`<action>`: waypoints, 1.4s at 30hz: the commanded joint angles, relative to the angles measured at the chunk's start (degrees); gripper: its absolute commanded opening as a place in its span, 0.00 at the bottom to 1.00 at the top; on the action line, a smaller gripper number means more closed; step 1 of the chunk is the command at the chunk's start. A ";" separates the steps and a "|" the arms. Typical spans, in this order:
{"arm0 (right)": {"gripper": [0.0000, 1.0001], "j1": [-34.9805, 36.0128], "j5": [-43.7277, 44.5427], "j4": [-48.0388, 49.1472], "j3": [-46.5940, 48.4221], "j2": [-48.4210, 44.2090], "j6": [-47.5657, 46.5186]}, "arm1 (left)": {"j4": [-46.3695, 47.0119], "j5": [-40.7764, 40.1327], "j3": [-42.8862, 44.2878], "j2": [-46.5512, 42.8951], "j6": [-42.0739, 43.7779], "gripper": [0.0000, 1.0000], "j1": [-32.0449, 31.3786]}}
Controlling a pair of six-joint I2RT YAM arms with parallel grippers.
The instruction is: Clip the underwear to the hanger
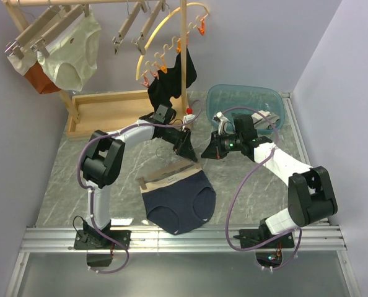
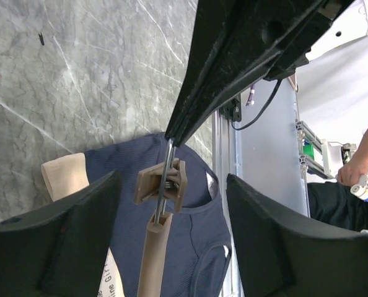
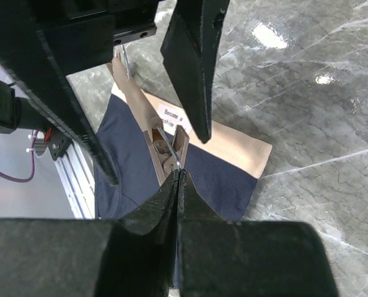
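The navy underwear (image 1: 181, 204) lies flat on the marble table, its tan waistband (image 3: 233, 145) on the far side. The wooden hanger's right end is held up above that waistband. My right gripper (image 3: 179, 172) is shut on the thin metal wire at the hanger's right end, just past its clip (image 3: 171, 151). My left gripper (image 2: 171, 180) hovers open over that same end. The clip (image 2: 160, 185) and the bar (image 2: 152, 260) sit between its fingers (image 2: 66, 241) without touching either one. Navy fabric (image 2: 196, 247) shows below the clip. In the top view both grippers (image 1: 187, 148) (image 1: 204, 151) meet above the waistband's right corner.
A blue plastic tub (image 1: 246, 102) stands behind my right arm and a wooden tray (image 1: 109, 111) behind my left. At the back, a rack carries cream briefs (image 1: 72, 52), spare wooden hangers (image 1: 134, 28) and a black garment (image 1: 171, 77) on orange pegs. The table's metal rail (image 2: 224, 154) runs close by.
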 commanded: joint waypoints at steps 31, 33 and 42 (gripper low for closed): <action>0.39 -2.77 10.37 0.00 0.30 2.57 4.94 | -15.52 3.22 6.34 2.19 16.94 0.00 -0.12; 0.43 -1.54 11.33 -0.53 1.27 4.78 5.81 | -15.96 3.22 6.52 2.19 17.21 0.00 -0.21; 0.47 3.56 10.55 4.13 2.95 14.10 9.16 | -16.58 3.31 6.52 1.66 17.56 0.00 -0.12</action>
